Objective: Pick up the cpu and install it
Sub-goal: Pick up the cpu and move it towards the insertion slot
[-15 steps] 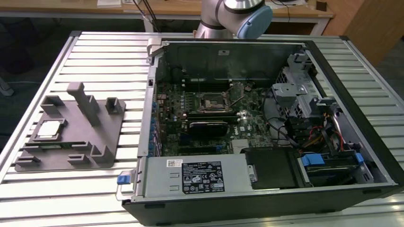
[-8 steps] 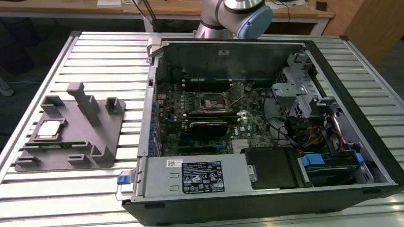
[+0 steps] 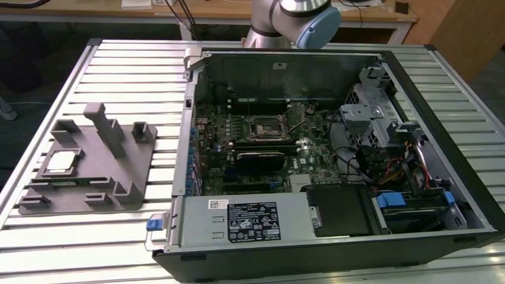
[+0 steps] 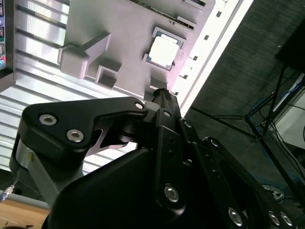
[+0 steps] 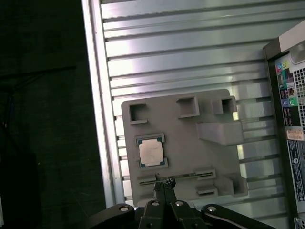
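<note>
The cpu is lying flat, silver top up, in a shallow square recess of the grey tray. The tray is sitting on the slatted metal tabletop, at the exterior view's left. In both wrist views the jaws are hanging above the tray, pressed together with nothing between them and touching neither the tray nor the cpu. In the first wrist view their tips are showing over a narrow slot in the tray, just beside the cpu's recess.

At the exterior view's right, beside the tray, an open computer case is lying on its side. Nearest the camera inside it, a silver power supply is sitting along the front edge. Behind that, the green motherboard is lying exposed, with a square socket near its middle. Farthest back, beyond the case's rear wall, the arm is rising out of the picture.
</note>
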Motion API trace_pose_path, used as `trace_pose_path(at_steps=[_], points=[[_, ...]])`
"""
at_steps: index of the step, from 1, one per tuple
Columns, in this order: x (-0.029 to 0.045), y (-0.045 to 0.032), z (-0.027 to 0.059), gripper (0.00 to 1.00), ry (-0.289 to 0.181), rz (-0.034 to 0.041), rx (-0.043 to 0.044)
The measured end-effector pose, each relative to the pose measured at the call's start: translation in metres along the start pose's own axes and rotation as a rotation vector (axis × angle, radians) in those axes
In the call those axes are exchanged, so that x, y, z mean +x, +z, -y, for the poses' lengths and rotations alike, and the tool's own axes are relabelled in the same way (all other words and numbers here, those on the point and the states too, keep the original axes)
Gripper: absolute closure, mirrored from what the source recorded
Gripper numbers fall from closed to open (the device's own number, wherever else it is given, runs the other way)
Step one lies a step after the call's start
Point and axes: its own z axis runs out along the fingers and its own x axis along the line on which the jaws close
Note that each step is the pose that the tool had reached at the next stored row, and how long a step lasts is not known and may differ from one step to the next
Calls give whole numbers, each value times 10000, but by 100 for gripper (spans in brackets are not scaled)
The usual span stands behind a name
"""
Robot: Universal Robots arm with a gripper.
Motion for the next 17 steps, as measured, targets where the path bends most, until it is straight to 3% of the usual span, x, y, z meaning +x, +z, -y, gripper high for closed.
trace_pose_path(at_steps=[17], points=[[5, 156, 8, 89, 0, 0, 0]])
